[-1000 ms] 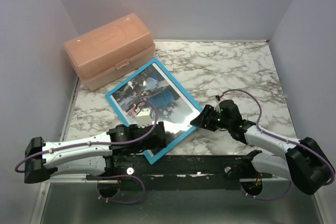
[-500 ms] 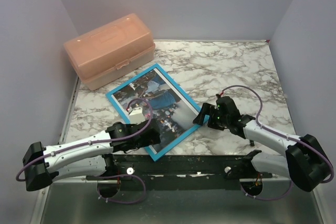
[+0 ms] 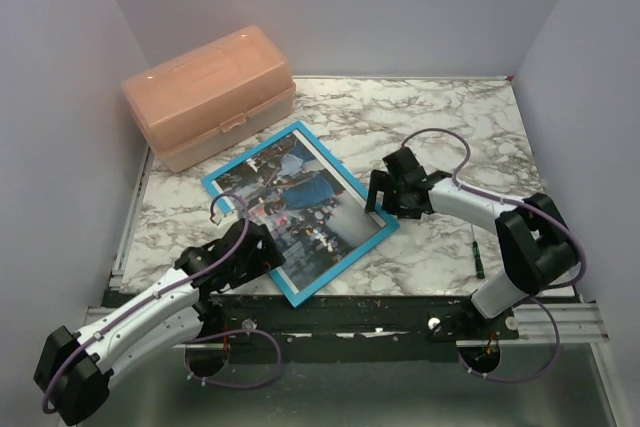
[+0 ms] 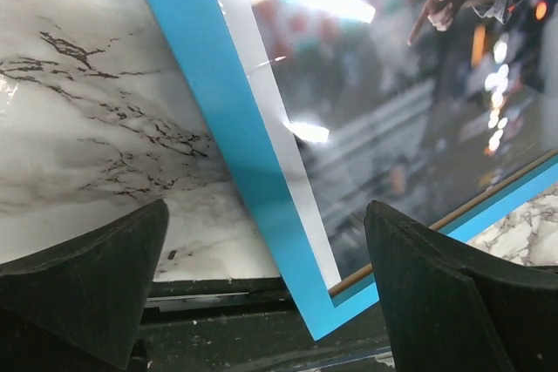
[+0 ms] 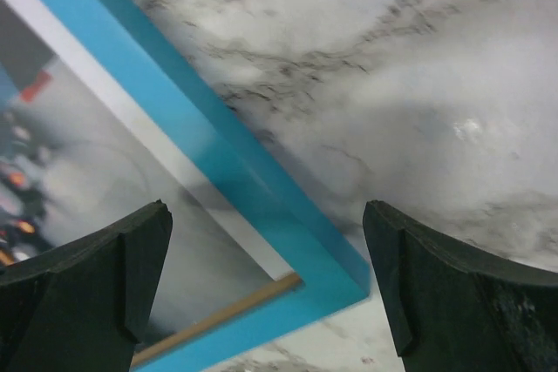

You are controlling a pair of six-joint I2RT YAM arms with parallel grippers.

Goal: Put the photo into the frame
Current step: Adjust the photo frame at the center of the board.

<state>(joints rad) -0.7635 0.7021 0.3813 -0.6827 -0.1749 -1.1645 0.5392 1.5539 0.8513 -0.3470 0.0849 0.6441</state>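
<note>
We see a marble-patterned surface (image 3: pixel 450 137) closed in by plain pale walls. The two arms reach in from its near edge. The left arm (image 3: pixel 150 312) lies low and stretched towards the middle. The right arm (image 3: pixel 500 222) is folded back on itself and points left.

At the far left corner stands a translucent orange plastic box (image 3: pixel 208 95), lid shut, just beside the far corner of the frame.

The frame (image 3: pixel 250 153) lies flat on the surface, left of centre, blue face up and turned diagonally. Its near corner reaches the surface's near edge.

The photo (image 3: pixel 300 202) lies picture side up inside the blue rails. A white margin shows along its edges, and glare covers part of the print. In both wrist views a thin wood-coloured strip shows between the print and one rail.

The left hand (image 3: pixel 262 245) is at the frame's near-left rail. Its fingers (image 4: pixel 87 285) stand wide apart and hold nothing, and the blue rail runs between them in the wrist view.

The right hand (image 3: pixel 377 195) is over the frame's right corner, also spread wide and empty. We cannot tell whether it touches the rail.

A small dark tool (image 3: pixel 477 252) lies on the marble near the right arm.
</note>
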